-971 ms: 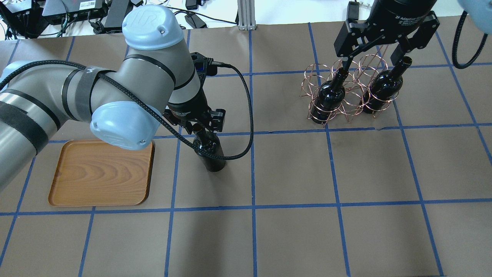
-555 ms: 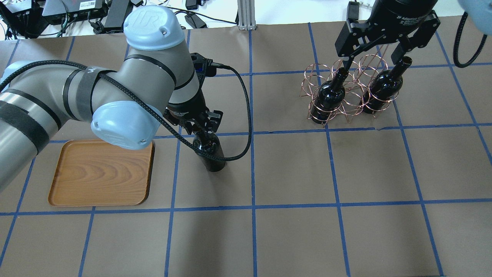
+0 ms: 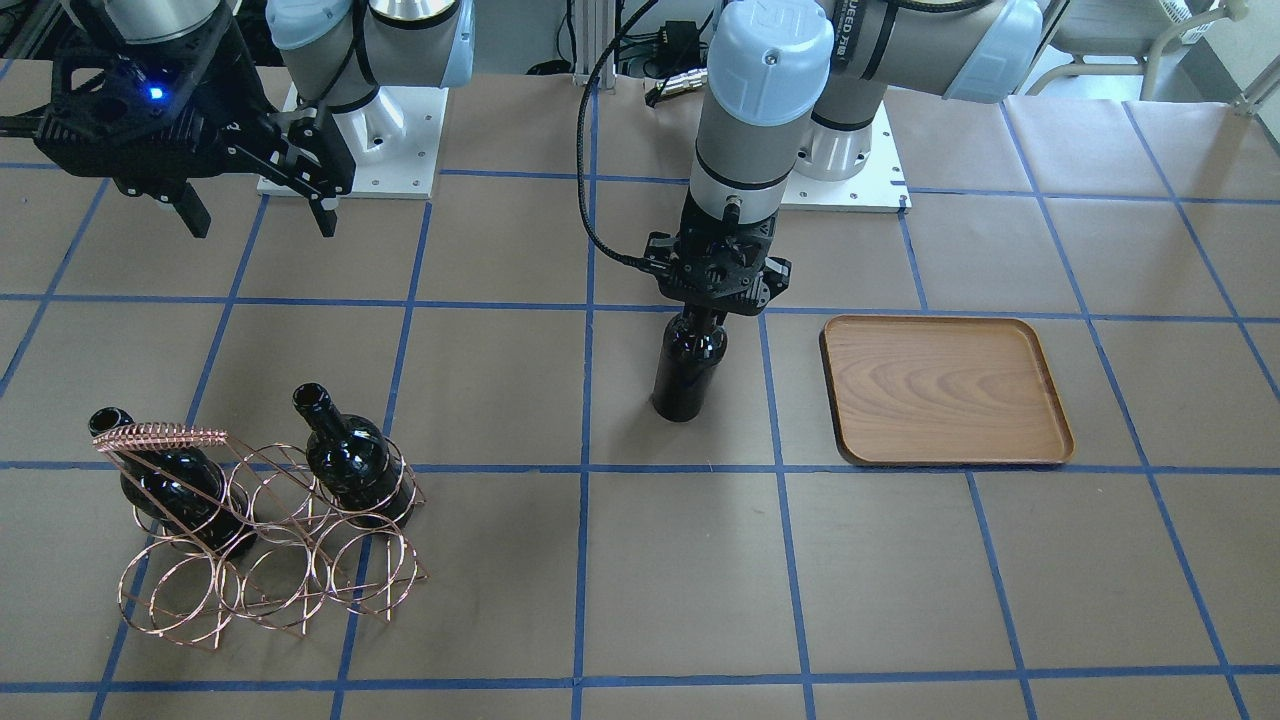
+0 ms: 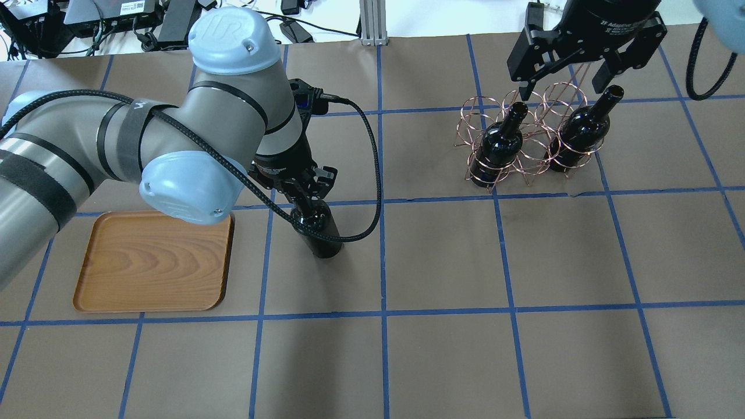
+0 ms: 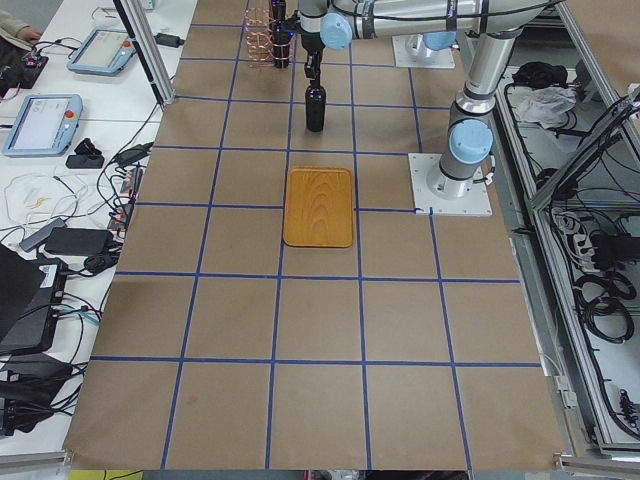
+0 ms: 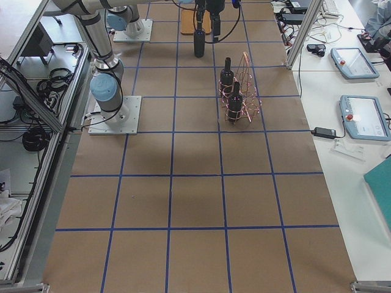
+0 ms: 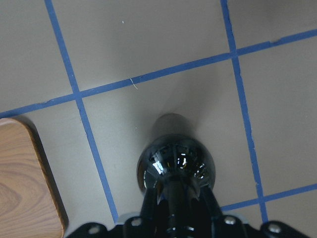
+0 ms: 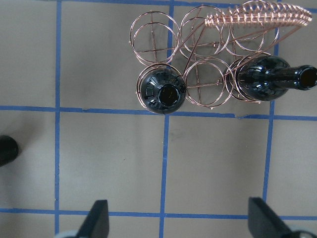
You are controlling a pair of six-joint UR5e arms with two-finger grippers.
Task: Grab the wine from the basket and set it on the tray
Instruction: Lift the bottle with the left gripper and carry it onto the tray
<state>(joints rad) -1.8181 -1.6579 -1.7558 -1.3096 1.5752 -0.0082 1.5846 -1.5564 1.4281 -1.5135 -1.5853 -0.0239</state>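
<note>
My left gripper is shut on the neck of an upright dark wine bottle. The bottle's base is at the table, just right of the wooden tray. The front view shows the same gripper, bottle and tray. The left wrist view looks down on the bottle's shoulder. The copper wire basket holds two more bottles. My right gripper is open and empty above the basket. Its wrist view shows the basket below it.
The table is brown paper with a blue tape grid. Cables and electronics lie past the far edge. The left arm's elbow overhangs the tray's far corner. The arm bases stand at the robot's side.
My left gripper's fingers have drawn in on the bottle neck. My right gripper has stayed in place above the basket's bottles, still open.
</note>
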